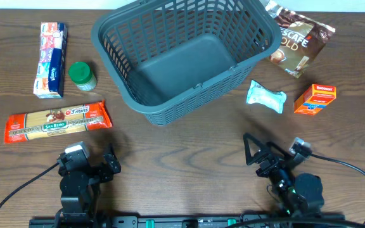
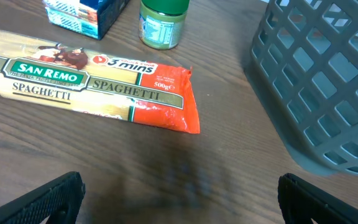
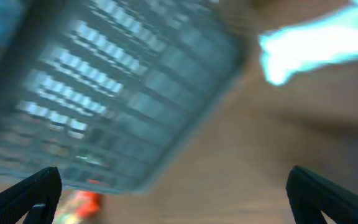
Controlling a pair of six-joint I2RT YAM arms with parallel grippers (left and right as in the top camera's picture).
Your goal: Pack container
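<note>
The large dark grey-blue basket (image 1: pixel 182 54) stands empty at the back middle of the table, turned at an angle. Its lattice side shows in the left wrist view (image 2: pixel 328 87) and, blurred, in the right wrist view (image 3: pixel 104 93). My left gripper (image 1: pixel 97 166) is open and empty near the front edge, below the spaghetti packet (image 1: pixel 57 122). My right gripper (image 1: pixel 258 152) is open and empty at the front right, below a light teal packet (image 1: pixel 265 97).
A blue-white carton (image 1: pixel 50 50) and a green-lidded jar (image 1: pixel 82 76) lie at the left. A Nescafe Gold pouch (image 1: pixel 298 38) and an orange box (image 1: pixel 315 99) lie at the right. The spaghetti (image 2: pixel 86 90) and jar (image 2: pixel 162 22) show in the left wrist view.
</note>
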